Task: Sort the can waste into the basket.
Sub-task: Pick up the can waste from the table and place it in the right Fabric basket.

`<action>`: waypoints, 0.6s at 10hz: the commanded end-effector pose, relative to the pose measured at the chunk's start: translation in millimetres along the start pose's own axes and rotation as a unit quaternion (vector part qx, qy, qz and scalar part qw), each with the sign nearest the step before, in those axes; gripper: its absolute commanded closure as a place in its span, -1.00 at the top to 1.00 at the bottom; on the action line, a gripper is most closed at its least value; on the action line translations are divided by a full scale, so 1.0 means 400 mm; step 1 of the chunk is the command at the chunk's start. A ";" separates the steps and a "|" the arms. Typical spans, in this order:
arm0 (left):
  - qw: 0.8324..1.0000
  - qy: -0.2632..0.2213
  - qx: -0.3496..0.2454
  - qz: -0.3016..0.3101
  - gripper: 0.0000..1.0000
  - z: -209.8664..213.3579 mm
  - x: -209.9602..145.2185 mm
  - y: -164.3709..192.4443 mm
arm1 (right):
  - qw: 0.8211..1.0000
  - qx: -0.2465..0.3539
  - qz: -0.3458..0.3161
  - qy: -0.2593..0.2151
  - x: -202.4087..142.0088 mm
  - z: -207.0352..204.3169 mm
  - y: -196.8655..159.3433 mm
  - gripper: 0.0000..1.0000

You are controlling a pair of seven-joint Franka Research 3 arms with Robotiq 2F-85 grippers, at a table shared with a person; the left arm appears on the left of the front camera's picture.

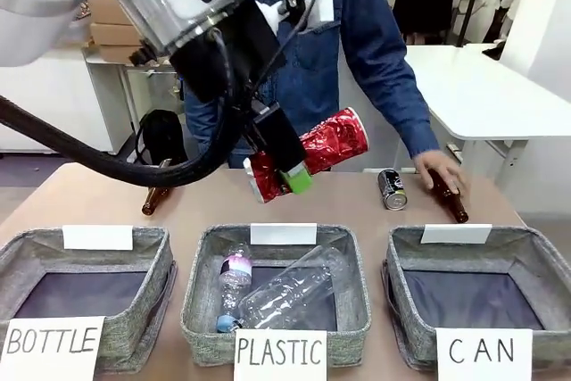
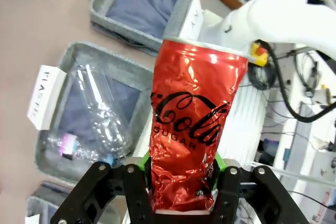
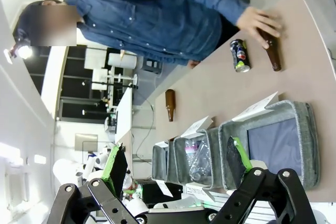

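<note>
Gripping red can (image 2: 191, 129) tight with left fingers (image 2: 227, 192), probably over the PLASTIC basket (image 1: 198, 287). Holding right fingers (image 3: 116, 167) wide apart. Leaving dark can (image 1: 392, 189) on table (image 1: 89, 198) near CAN basket (image 1: 399, 287).

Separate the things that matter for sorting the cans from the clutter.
Job: red can, clamped in the left gripper; dark can on the table; CAN basket.
Lying about: brown bottle at the person's hand; second brown bottle; PLASTIC basket with clear bottles; BOTTLE basket.
</note>
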State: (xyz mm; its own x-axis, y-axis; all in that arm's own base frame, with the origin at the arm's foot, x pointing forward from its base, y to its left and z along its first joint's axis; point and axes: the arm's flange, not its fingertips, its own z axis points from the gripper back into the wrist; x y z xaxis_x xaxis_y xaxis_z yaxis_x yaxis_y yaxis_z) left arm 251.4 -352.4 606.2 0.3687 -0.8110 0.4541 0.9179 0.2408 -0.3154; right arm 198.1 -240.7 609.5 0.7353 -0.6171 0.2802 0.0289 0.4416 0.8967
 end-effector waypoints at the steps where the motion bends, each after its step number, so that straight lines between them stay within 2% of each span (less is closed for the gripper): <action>1: 0.999 0.000 0.037 -0.038 -0.29 -0.080 0.106 0.020 | 1.000 0.008 0.003 -0.011 0.004 -0.003 0.000 1.00; 2: 0.997 -0.010 0.024 -0.070 -0.29 -0.126 0.161 0.025 | 1.000 0.008 0.003 -0.011 0.004 -0.003 0.000 1.00; 3: 0.997 0.003 0.045 -0.069 -0.29 -0.190 0.222 0.027 | 1.000 0.008 0.003 -0.011 0.004 -0.003 0.000 1.00; 6: 0.995 0.048 0.059 -0.059 -0.29 -0.429 0.404 0.026 | 1.000 0.008 0.003 -0.011 0.004 -0.003 0.000 1.00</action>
State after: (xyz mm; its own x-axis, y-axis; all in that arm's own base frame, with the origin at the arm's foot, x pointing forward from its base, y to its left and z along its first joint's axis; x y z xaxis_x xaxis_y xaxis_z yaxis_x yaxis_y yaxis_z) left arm 281.5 -534.5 525.9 0.2166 -0.8709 0.4412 0.9725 0.1527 -0.1760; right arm 197.8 -240.8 609.7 0.7342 -0.6181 0.2808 0.0290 0.4418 0.8966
